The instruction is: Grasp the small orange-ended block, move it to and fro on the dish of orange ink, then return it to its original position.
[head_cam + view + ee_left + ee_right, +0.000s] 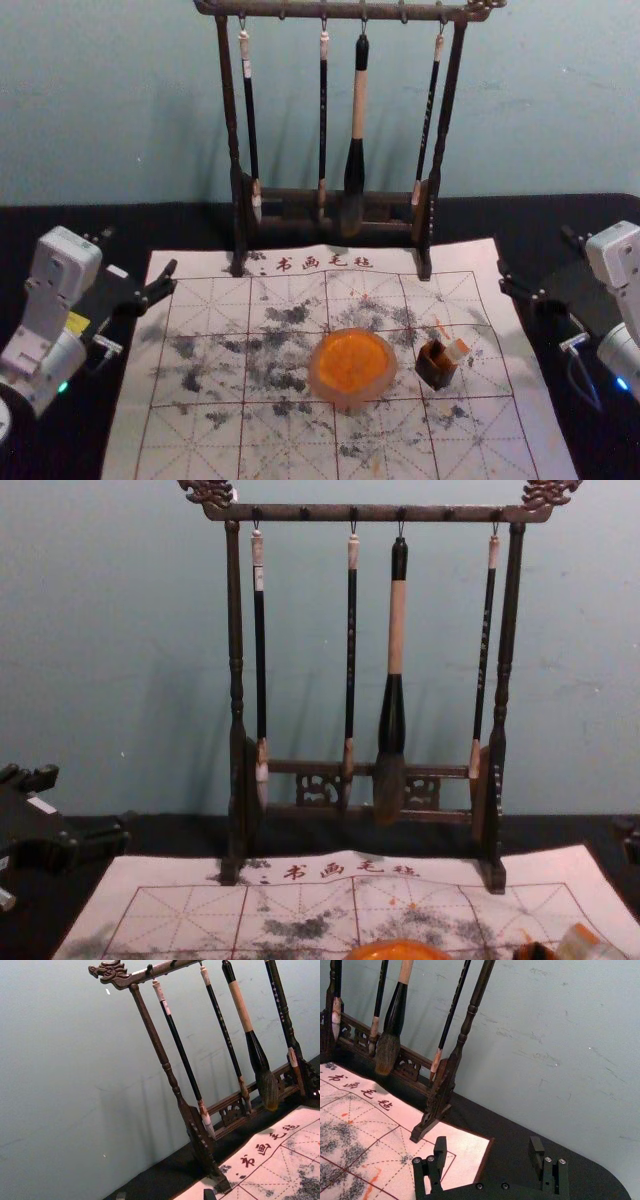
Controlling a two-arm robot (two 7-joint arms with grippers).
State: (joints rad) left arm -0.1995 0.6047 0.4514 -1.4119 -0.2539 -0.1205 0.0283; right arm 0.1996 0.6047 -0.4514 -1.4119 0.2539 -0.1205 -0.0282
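Observation:
The small block (456,350), pale with orange on it, leans out of a little dark holder (436,370) on the mat, right of the dish of orange ink (352,362). At the chest view's bottom edge are the block (580,942) and the dish (398,951). My right gripper (537,252) is open beyond the mat's right edge, behind and to the right of the block; its fingers stand wide apart at the right wrist view's gripper (488,1147). My left gripper (140,252) is parked open at the mat's left edge, fingertips low in the left wrist view's gripper (165,1195).
A dark wooden rack (330,200) with hanging brushes stands across the mat's back edge, a wall behind it. The ink-stained writing mat (200,440) lies on a black table (560,205). One thick brush (354,180) hangs behind the dish.

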